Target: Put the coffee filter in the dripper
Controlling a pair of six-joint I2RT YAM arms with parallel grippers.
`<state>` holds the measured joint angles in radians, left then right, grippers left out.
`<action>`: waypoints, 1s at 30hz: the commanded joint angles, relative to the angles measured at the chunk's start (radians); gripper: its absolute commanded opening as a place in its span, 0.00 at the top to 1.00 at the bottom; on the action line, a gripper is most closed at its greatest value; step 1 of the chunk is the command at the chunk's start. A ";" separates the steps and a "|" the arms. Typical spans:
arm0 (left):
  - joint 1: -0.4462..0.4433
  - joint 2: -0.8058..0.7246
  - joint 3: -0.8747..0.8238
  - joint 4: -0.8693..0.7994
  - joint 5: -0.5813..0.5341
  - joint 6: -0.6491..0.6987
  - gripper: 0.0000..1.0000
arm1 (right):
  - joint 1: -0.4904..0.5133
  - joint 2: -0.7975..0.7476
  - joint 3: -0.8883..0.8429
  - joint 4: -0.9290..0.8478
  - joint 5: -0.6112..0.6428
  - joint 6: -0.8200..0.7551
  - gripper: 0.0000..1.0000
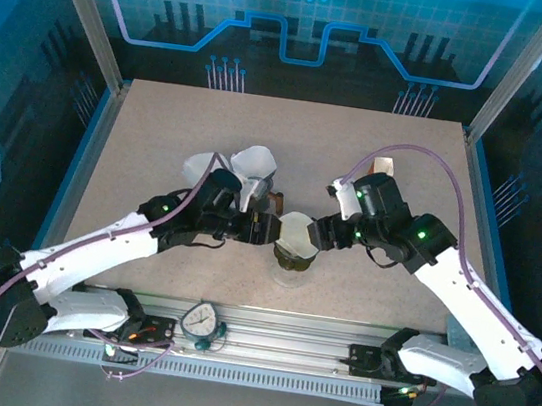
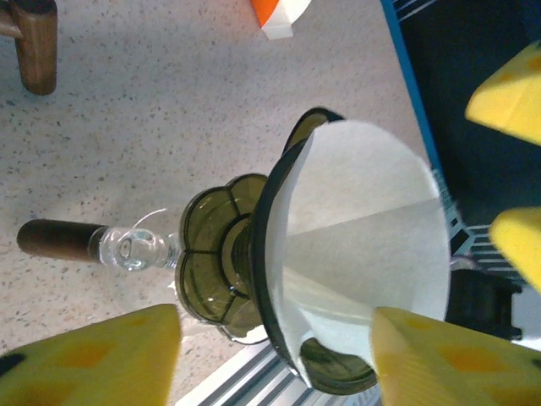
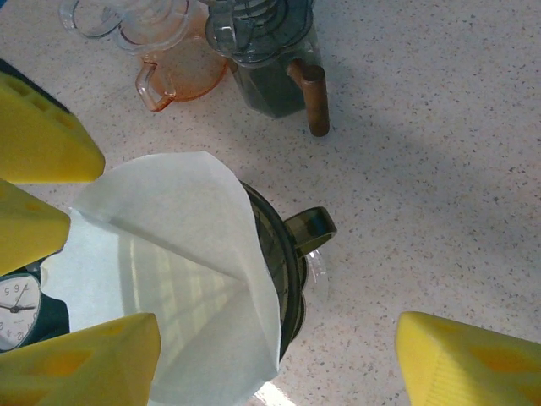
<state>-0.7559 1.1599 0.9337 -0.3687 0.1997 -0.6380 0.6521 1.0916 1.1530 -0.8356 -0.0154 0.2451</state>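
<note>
The dark olive dripper stands at the table's front centre, with the white paper coffee filter opened as a cone inside it, its edge rising above the rim. In the left wrist view the filter lines the dripper. My left gripper is open and straddles the rim, one pad overlapping the filter's edge, the other clear of the dripper. My right gripper is open too. The filter reaches its left finger, and the dripper's ring handle lies between the fingers. Both grippers, left and right, flank the dripper.
Behind the left arm stand two white filters side by side, an orange clear dripper and a dark server with a wooden handle. A round timer lies on the front rail. A glass piece with a dark handle sits under the dripper.
</note>
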 commanded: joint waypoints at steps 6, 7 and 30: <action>-0.025 0.016 0.029 -0.055 0.033 0.043 0.58 | -0.017 -0.013 -0.025 0.031 0.015 0.010 0.26; -0.026 0.016 0.026 -0.057 0.034 0.042 0.60 | -0.017 -0.009 -0.025 0.036 0.012 0.009 0.26; -0.027 0.050 0.010 -0.031 0.033 0.026 0.59 | 0.124 0.302 0.048 0.021 0.198 -0.113 0.21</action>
<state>-0.7753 1.1992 0.9340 -0.3985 0.2150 -0.6189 0.7612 1.3701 1.1740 -0.7998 0.1410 0.1539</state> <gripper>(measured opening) 0.408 0.786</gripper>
